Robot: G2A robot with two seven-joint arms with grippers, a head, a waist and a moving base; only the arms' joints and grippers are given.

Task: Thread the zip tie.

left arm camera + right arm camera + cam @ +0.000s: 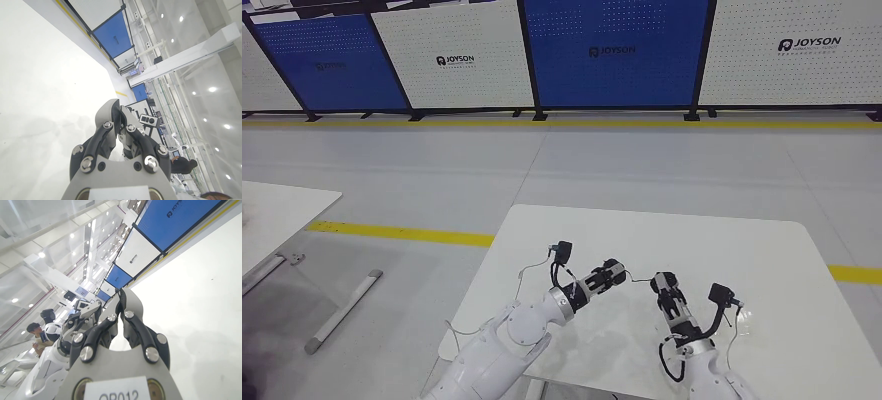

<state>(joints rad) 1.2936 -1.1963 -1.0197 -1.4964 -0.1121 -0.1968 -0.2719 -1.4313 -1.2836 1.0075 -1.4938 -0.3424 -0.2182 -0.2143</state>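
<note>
- Left gripper [619, 272]: lower centre of the top view, over the white table [722, 250]; fingers clenched on a thin dark strip, the zip tie [120, 117], which sits edge-on between the pads.
- Right gripper [660, 282]: just right of the left one in the top view, tips facing it and close; fingers pressed together, with a small dark end of the zip tie pinched at their tips.
- Zip tie: held off the table, spanning the short gap between the two grippers.
- Second table [282, 215]: left edge of the frame, well apart.
- Yellow floor line [402, 233]: between the tables.
- Blue and white panels [617, 50]: along the top.
</note>
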